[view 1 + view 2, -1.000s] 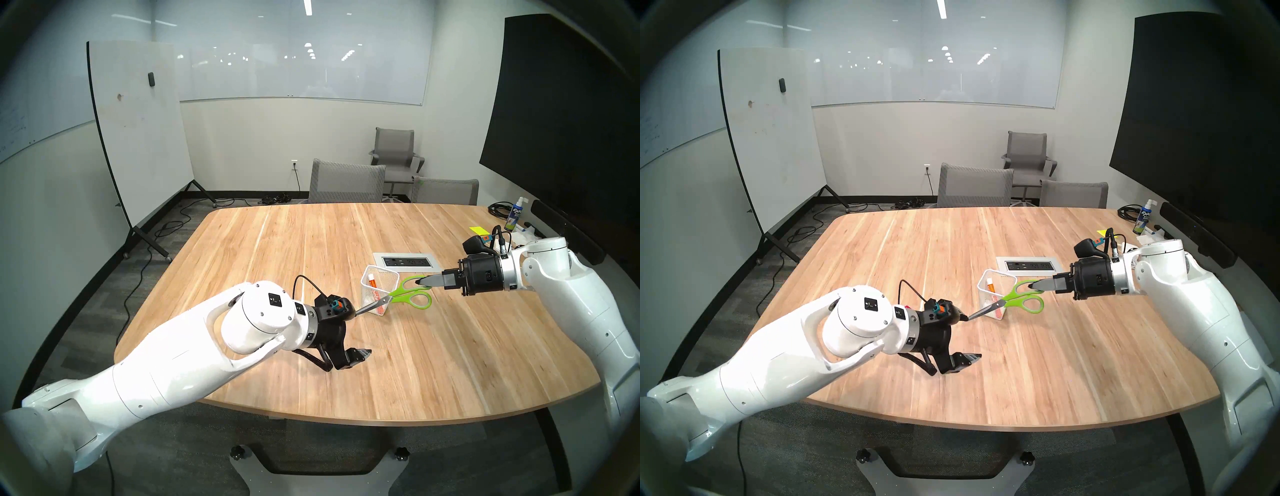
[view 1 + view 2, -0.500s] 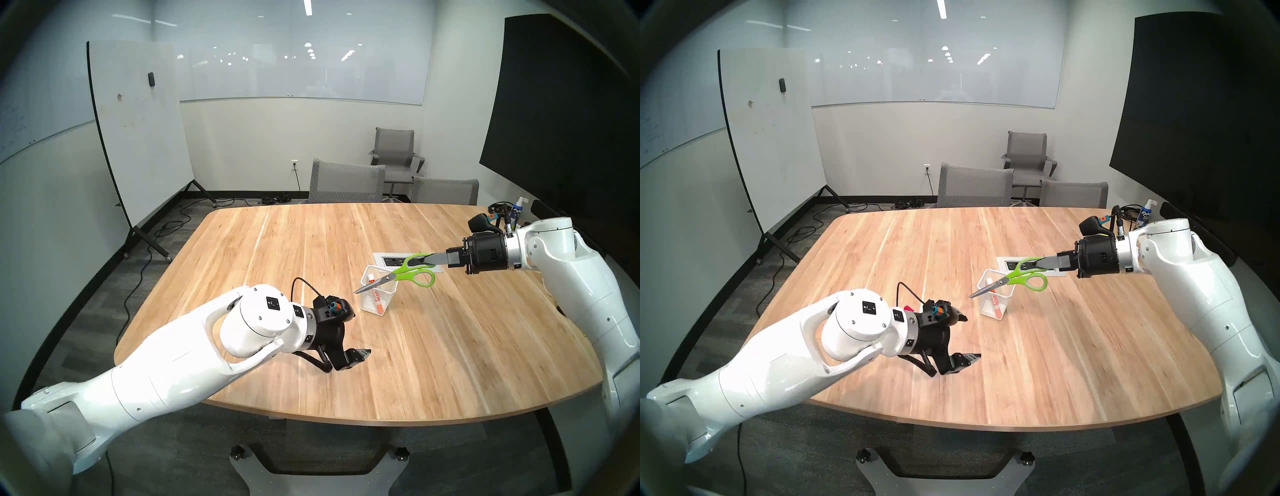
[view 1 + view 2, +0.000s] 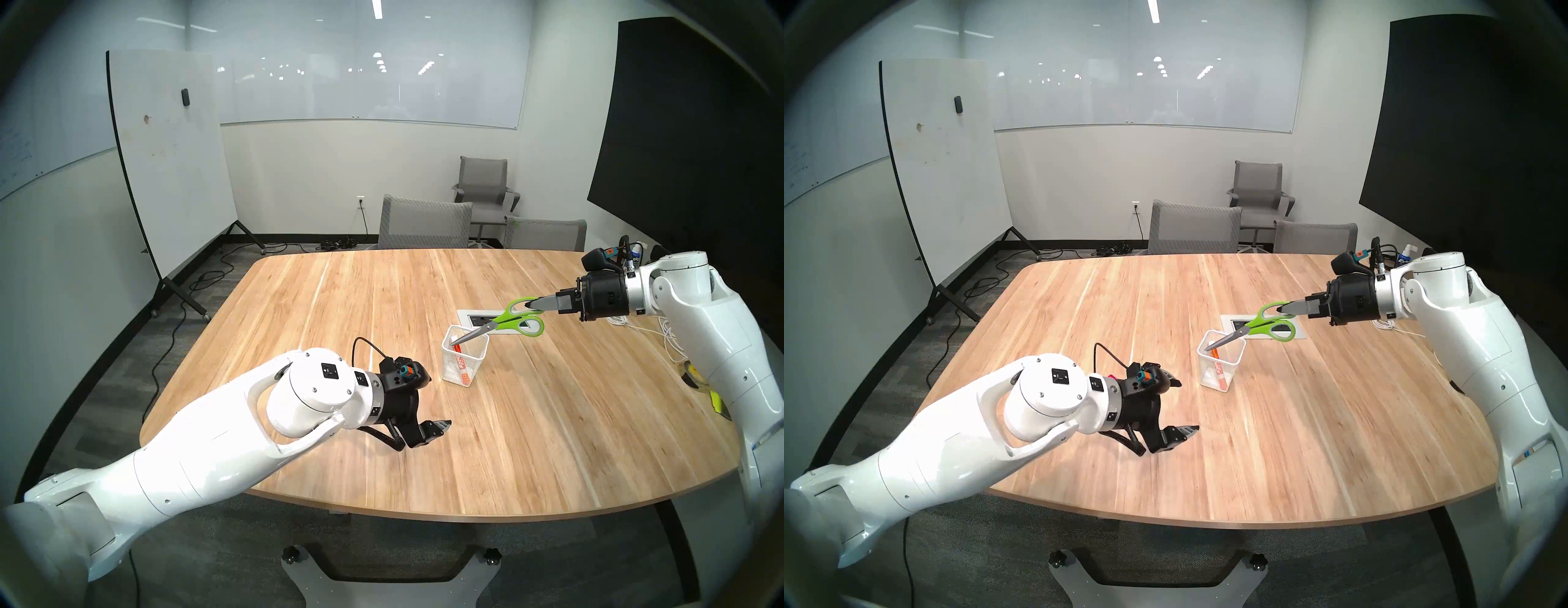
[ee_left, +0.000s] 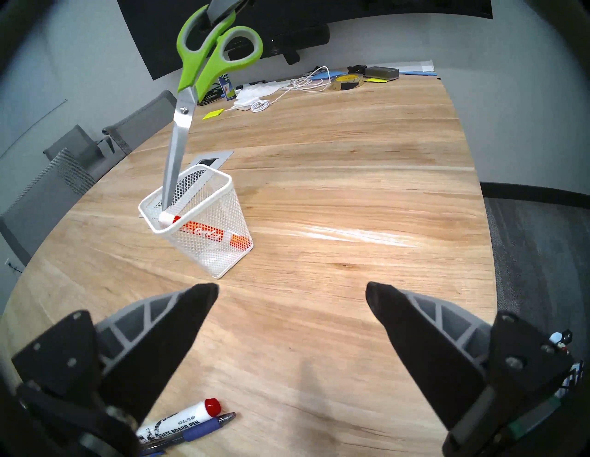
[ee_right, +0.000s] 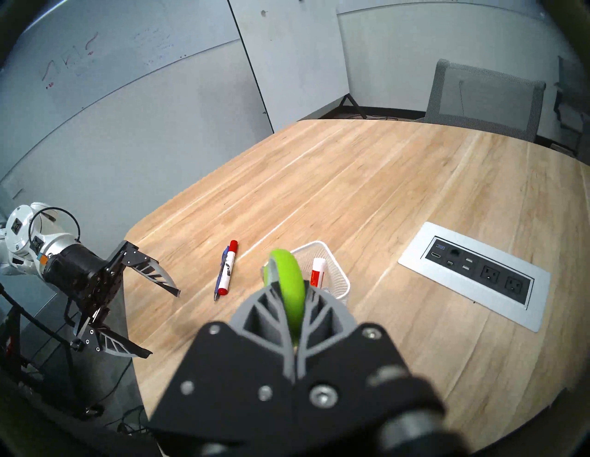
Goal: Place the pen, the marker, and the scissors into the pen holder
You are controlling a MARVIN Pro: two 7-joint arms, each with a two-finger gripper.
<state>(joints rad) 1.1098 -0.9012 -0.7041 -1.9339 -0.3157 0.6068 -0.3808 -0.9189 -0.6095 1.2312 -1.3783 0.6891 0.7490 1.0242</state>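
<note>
My right gripper [image 3: 528,304] is shut on one lime-green handle loop of the scissors [image 3: 505,325], held in the air. The blades slant down with their tips inside the mouth of the white mesh pen holder [image 3: 464,365]. In the holder leans an orange-red and white marker. My left gripper [image 4: 290,287] hangs open and holds nothing, low over the table and short of the holder. Just below it lie the blue pen [image 4: 191,430] and a white board marker with red ends [image 4: 178,421], side by side; the right wrist view shows the pen [image 5: 222,271] left of the holder.
A grey power outlet panel [image 5: 475,274] is set into the table right behind the holder. White cables, a tape roll [image 4: 346,81] and small items crowd the far right edge. Grey chairs [image 3: 424,220] stand at the far side.
The right gripper lifted the scissors and pulled them back to the right, tipping the blades from near my left gripper down into the holder's mouth. The left arm hardly moved.
</note>
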